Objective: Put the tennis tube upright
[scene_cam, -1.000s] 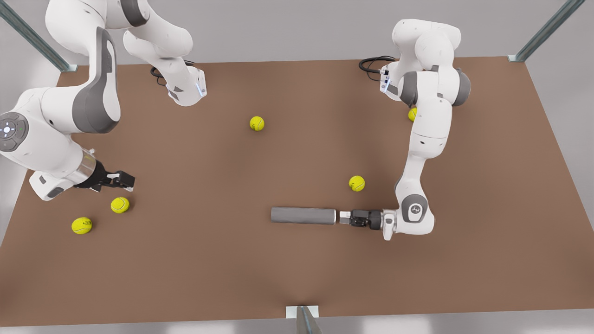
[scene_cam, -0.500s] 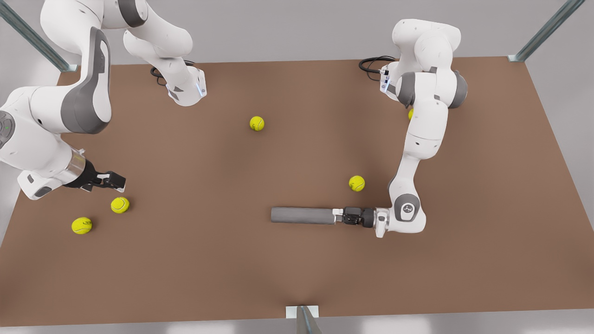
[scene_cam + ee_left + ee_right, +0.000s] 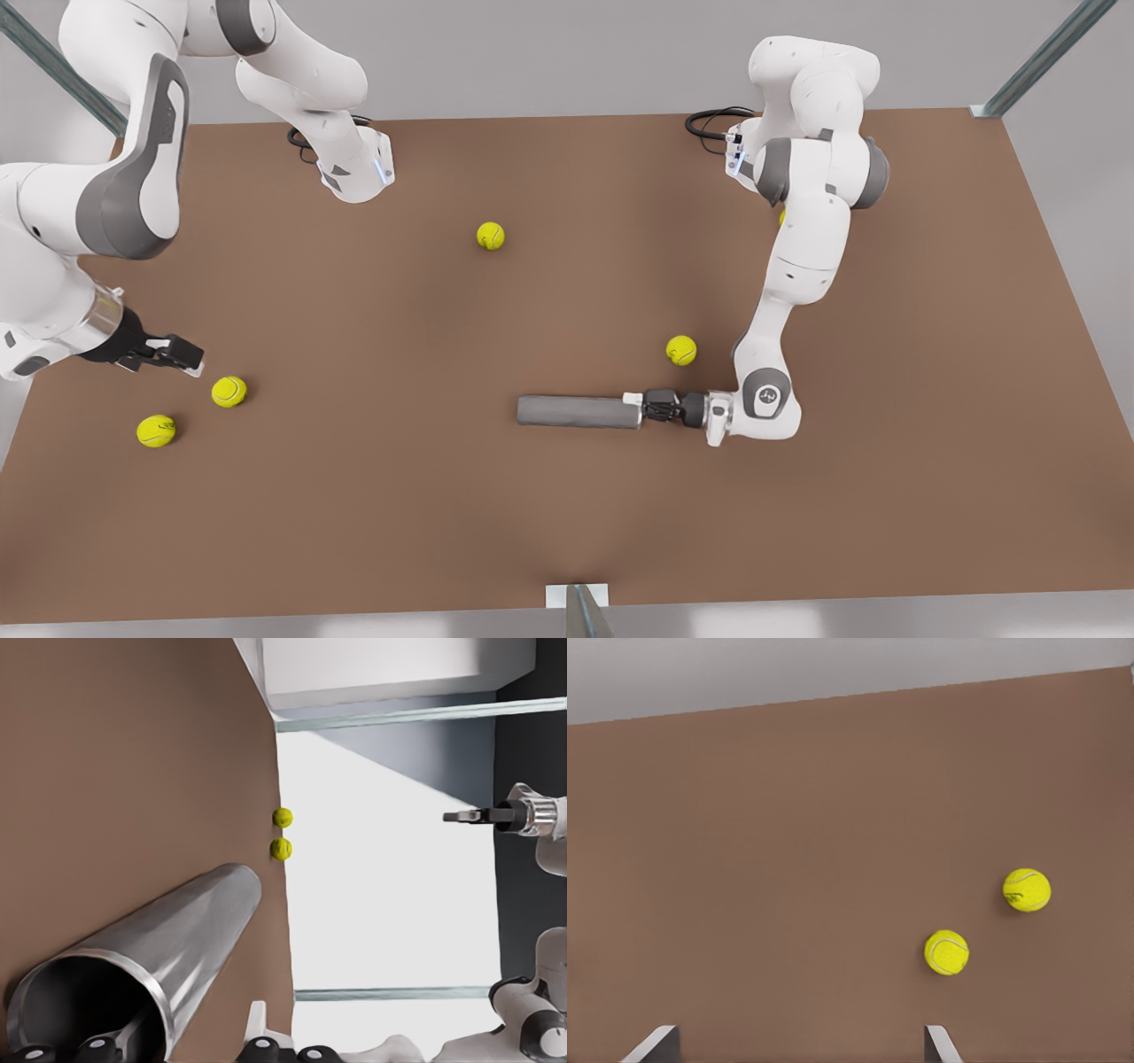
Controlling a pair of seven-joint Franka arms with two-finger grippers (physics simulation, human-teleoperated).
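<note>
The tennis tube (image 3: 576, 412) lies flat on the brown table (image 3: 372, 514), its long axis running across the front view. In the left wrist view the tennis tube (image 3: 177, 939) turns its open, silvery-rimmed end toward the camera. My left gripper (image 3: 633, 402) is at the end of the tube on the front view's right. It is open, and its fingers (image 3: 257, 1028) straddle the rim wall, one inside the bore and one outside. My right gripper (image 3: 184, 358) hangs open at the front view's far left, above the table near two tennis balls, with nothing in it.
Yellow-green tennis balls lie scattered: two (image 3: 229, 391) (image 3: 156, 431) by the right gripper, also in the right wrist view (image 3: 946, 952) (image 3: 1027, 889). One (image 3: 490, 235) is mid-table and one (image 3: 680, 350) is just behind the left gripper's wrist. The arm bases stand at the table's far edge.
The left gripper slid along the table toward the tube until its fingers met the tube's end. The right gripper drew back toward the front view's left edge. The tube stayed put.
</note>
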